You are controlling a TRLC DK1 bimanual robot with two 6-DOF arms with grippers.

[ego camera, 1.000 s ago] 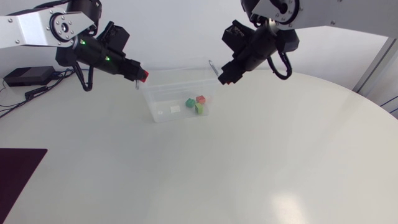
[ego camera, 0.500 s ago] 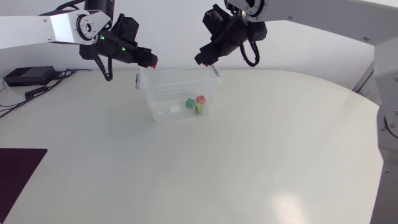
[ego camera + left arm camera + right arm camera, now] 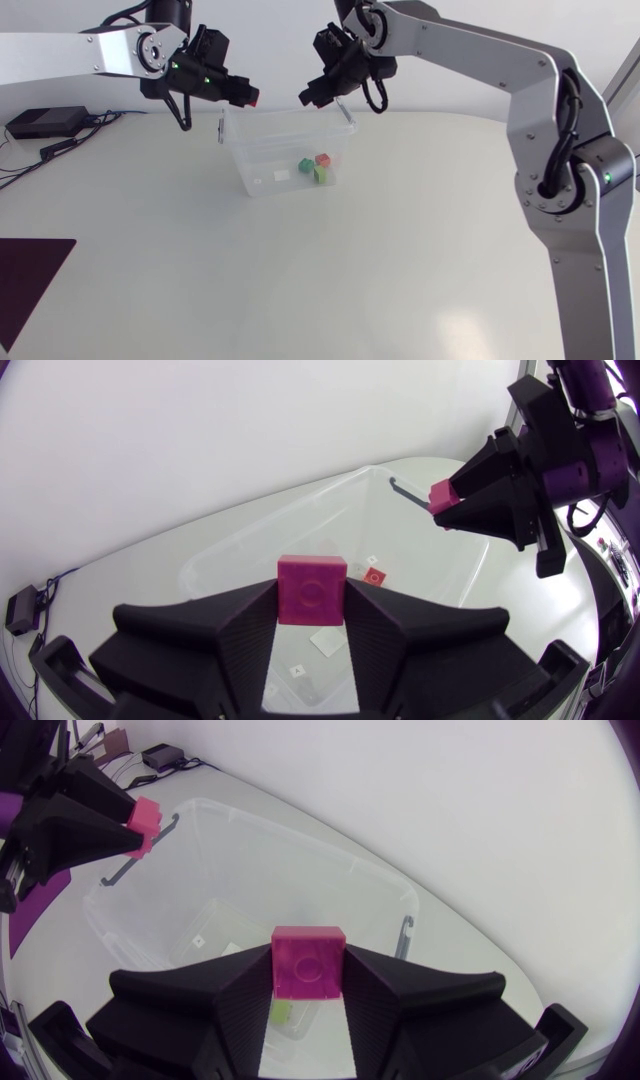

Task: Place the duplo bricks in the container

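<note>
The left gripper (image 3: 243, 97) is clenched on a pink brick (image 3: 312, 590) and the right gripper (image 3: 311, 96) on a second brick (image 3: 309, 960). Both are above the rim of the container (image 3: 262, 172), near the far edge of the tabletop (image 3: 400, 250). If released there, I think a brick may bounce outside, and the close tips may collide.

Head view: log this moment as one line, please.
left gripper: shut on brick | right gripper: shut on second brick | both above container | inside: three loose bricks
</note>
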